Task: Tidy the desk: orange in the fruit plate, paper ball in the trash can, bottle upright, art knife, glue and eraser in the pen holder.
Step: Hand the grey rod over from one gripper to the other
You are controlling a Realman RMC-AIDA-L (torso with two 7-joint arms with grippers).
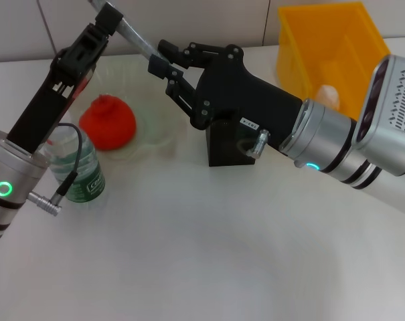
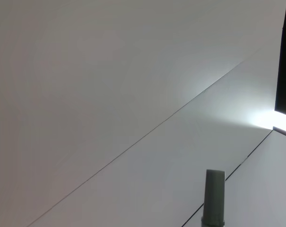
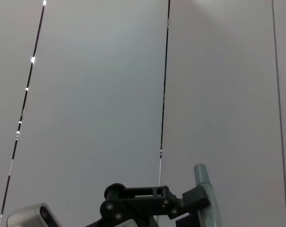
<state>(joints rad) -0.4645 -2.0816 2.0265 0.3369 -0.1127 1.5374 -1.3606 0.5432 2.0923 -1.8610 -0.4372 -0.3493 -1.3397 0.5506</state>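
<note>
My left gripper [image 1: 103, 19] is raised over the far left of the desk, shut on a long grey stick [image 1: 136, 39]; I cannot tell whether this is the art knife or the glue. The right gripper [image 1: 160, 56] is closing, its jaws on either side of the stick's lower end. In the right wrist view the left gripper [image 3: 195, 201] clamps the stick [image 3: 206, 203]. The orange [image 1: 108, 122] lies in the fruit plate [image 1: 155, 124]. The bottle [image 1: 85, 170] stands upright behind my left arm. My right gripper hides most of the pen holder [image 1: 225, 150]. The paper ball [image 1: 328, 94] lies in the trash can [image 1: 326, 47]. The eraser is out of view.
The white desk runs back to a tiled wall. The trash can stands at the far right corner. The right forearm [image 1: 336, 144] spans the right half of the desk above the surface. The left forearm [image 1: 15, 180] rises at the near left, close to the bottle.
</note>
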